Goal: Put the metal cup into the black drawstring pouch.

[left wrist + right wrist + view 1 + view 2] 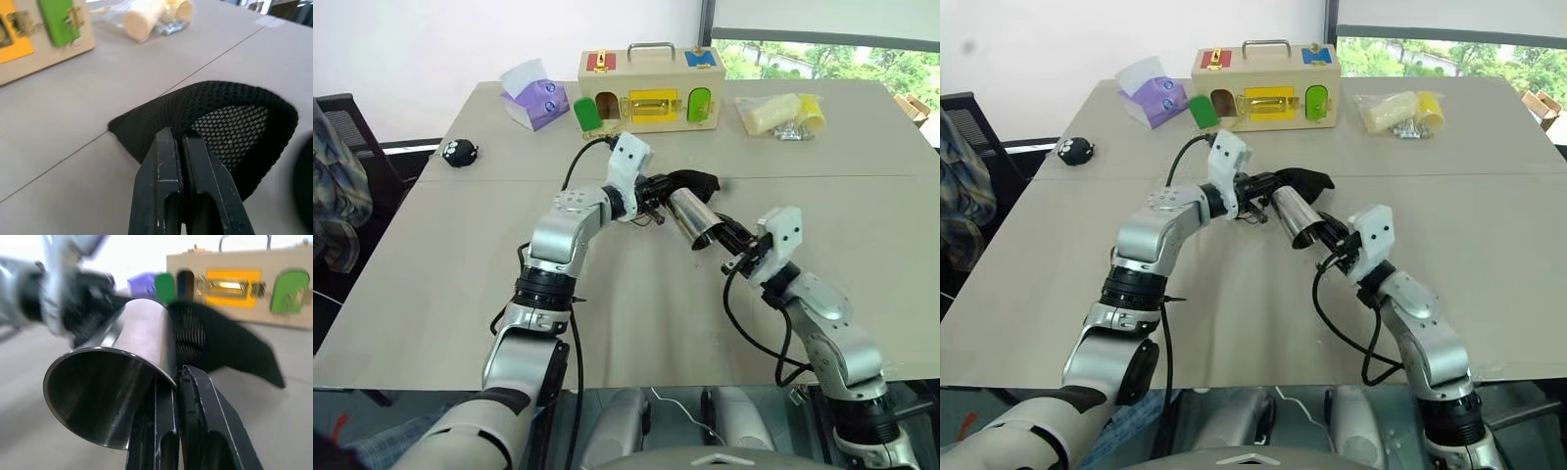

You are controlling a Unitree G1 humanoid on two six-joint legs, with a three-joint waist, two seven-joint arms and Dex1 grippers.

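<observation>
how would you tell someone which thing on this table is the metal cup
Start at the wooden latch box with coloured doors at the far side of the beige table, then come toward the middle. There the right tool pinches the rim of the shiny cylindrical steel cup, beside the black mesh drawstring pouch. It is the only bare metal item.
</observation>
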